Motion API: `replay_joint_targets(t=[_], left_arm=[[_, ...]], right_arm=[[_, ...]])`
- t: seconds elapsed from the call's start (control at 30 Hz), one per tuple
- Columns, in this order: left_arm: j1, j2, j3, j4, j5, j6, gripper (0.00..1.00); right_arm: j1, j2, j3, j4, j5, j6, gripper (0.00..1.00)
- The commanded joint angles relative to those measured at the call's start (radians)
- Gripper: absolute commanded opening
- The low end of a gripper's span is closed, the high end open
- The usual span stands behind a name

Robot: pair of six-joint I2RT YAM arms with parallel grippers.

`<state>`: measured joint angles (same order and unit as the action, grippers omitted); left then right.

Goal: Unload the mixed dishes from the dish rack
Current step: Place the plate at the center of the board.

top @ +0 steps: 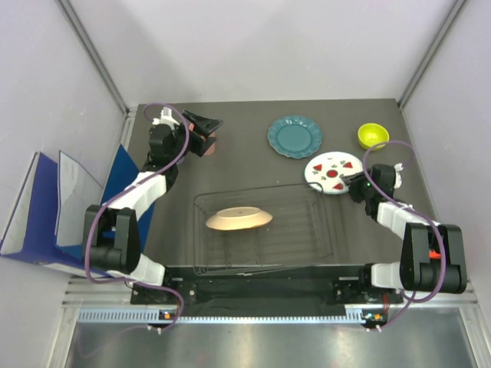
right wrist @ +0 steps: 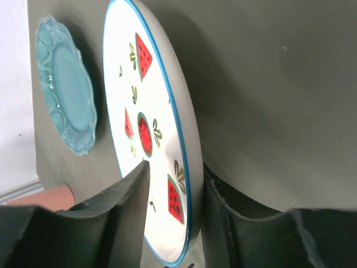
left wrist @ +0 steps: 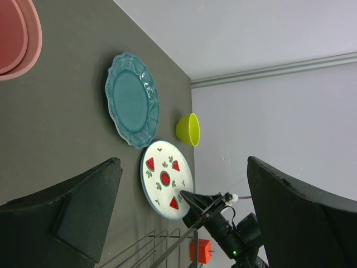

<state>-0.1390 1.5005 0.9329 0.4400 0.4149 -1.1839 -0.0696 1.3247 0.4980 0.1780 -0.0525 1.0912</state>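
A peach plate (top: 238, 219) lies tilted in the dark wire dish rack (top: 314, 230). On the table beyond it are a teal scalloped plate (top: 294, 136), a yellow-green bowl (top: 372, 136) and a white plate (top: 331, 170) with red watermelon marks. My right gripper (top: 354, 184) straddles the white plate's (right wrist: 148, 111) near rim, its jaws slightly open with one finger above and one below, and a gap shows at the upper finger (right wrist: 134, 190). My left gripper (top: 201, 126) hangs open and empty at the far left, above a salmon-pink cup (left wrist: 17, 33).
Blue binders (top: 46, 207) lean against the left wall, outside the table. Grey walls close in the table on three sides. The rack's upright tines (left wrist: 167, 245) stand between the two arms.
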Motion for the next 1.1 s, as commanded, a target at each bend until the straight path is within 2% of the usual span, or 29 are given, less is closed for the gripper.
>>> replay_joint_targets(t=[0.0,0.17,0.37,0.53,0.9,1.0,1.07], left_arm=[[-0.004,-0.028,-0.014,0.022,0.019,-0.008,0.99],[-0.004,-0.037,-0.016,0.009,0.018,-0.005,0.99],[-0.014,-0.045,0.017,-0.082,-0.004,0.044,0.99],[-0.034,-0.040,0.034,-0.112,-0.014,0.058,0.99],[-0.057,-0.033,0.026,-0.139,-0.005,0.084,0.99],[-0.057,-0.046,0.033,-0.156,-0.011,0.113,0.99],[-0.057,-0.078,0.049,-0.193,-0.039,0.179,0.99]], right_arm=[[-0.006,-0.025,0.039,0.015,-0.012,-0.025,0.43],[-0.006,-0.035,0.057,-0.046,-0.021,-0.042,0.53],[-0.006,-0.059,0.103,-0.175,-0.010,-0.091,0.64],[-0.006,-0.071,0.106,-0.276,-0.006,-0.125,0.65],[-0.006,-0.091,0.024,-0.295,-0.012,-0.152,0.65],[-0.006,-0.148,0.002,-0.301,-0.012,-0.145,0.64],[-0.006,-0.254,-0.010,-0.302,0.009,-0.123,0.64]])
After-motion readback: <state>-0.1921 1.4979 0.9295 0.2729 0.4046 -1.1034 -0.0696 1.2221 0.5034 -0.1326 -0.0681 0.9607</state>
